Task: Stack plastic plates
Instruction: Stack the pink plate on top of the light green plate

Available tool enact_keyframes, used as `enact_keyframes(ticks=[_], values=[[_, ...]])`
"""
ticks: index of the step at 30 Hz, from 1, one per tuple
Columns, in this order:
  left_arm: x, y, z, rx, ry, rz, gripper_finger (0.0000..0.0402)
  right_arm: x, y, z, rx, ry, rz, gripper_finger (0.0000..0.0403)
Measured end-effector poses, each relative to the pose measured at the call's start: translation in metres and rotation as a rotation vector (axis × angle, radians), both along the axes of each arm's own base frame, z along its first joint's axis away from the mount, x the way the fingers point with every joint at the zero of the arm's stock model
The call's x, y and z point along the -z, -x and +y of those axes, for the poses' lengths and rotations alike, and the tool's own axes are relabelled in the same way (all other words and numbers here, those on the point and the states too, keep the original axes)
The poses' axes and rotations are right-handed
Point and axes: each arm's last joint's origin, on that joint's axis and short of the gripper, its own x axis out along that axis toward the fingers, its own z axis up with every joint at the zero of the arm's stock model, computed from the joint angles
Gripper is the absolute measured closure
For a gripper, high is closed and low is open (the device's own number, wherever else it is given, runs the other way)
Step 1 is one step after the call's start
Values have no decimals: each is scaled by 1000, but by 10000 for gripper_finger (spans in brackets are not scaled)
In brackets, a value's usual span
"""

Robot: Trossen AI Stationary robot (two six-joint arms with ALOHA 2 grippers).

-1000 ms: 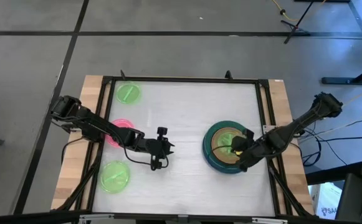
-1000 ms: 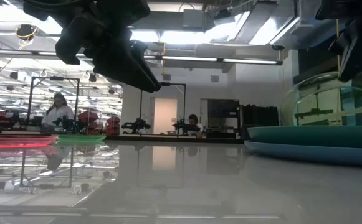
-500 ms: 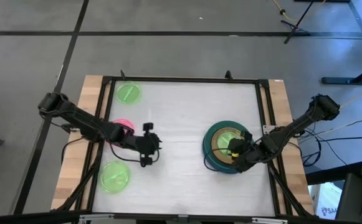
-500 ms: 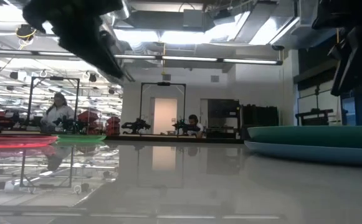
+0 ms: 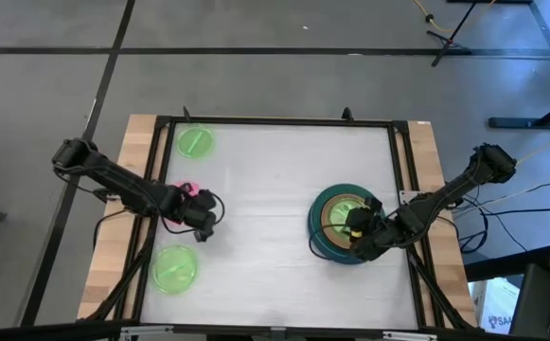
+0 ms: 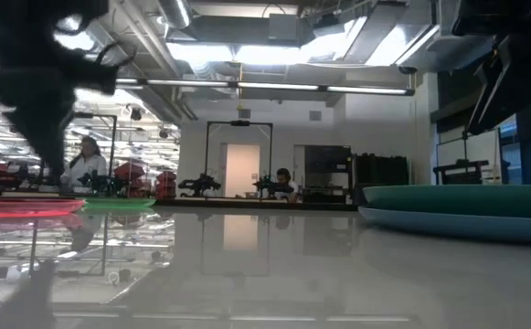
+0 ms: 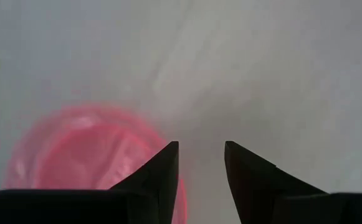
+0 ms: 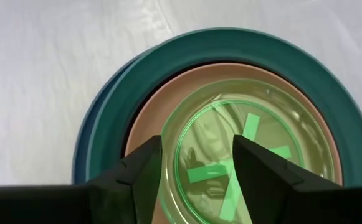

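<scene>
White table (image 5: 275, 180) lying mostly bare mid-span; left gripper (image 5: 202, 215) hovering open at pink plate (image 5: 182, 194) rim; right gripper (image 5: 358, 239) spread, empty, over green plate (image 8: 250, 151) nesting in stack (image 5: 323, 220)

Left arm: enters from the left edge of the table, elbow bent, forearm running inward toward the left-centre. Left end effector (image 5: 202, 214) sits low at the left side, pointing downward; in the left wrist view its two dark fingers (image 7: 159, 177) stand parted with a narrow gap between the tips.

Right arm: reaches in from the right edge, forearm angled inward and down. Right end effector (image 5: 358, 237) hangs at the right-centre of the table; in the right wrist view its fingers (image 8: 140, 171) are spread apart, nothing between them.
</scene>
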Motion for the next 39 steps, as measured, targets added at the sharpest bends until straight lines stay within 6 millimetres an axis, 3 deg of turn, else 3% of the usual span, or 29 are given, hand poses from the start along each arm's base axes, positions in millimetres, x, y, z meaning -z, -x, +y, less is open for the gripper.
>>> enact_keyframes(ticks=[8, 15, 20, 29, 35, 39], values=[[31, 21, 6, -105, 23, 86, 278, -1, -1, 0, 1, 19, -21, 214], [45, 25, 7, -109, 50, 65, 278, -1, -1, 0, 1, 17, -24, 214], [47, 26, 7, -79, 51, 67, 292, -1, -1, 0, 6, 27, -31, 214], [47, 24, 6, 19, 53, 73, 392, -1, -2, -1, 10, 38, -37, 214], [45, 14, 2, 149, 16, -16, 395, -1, -2, 0, 8, 37, -36, 214], [34, 2, -2, 238, 5, -82, 399, -2, -2, -1, -15, 76, -48, 214]])
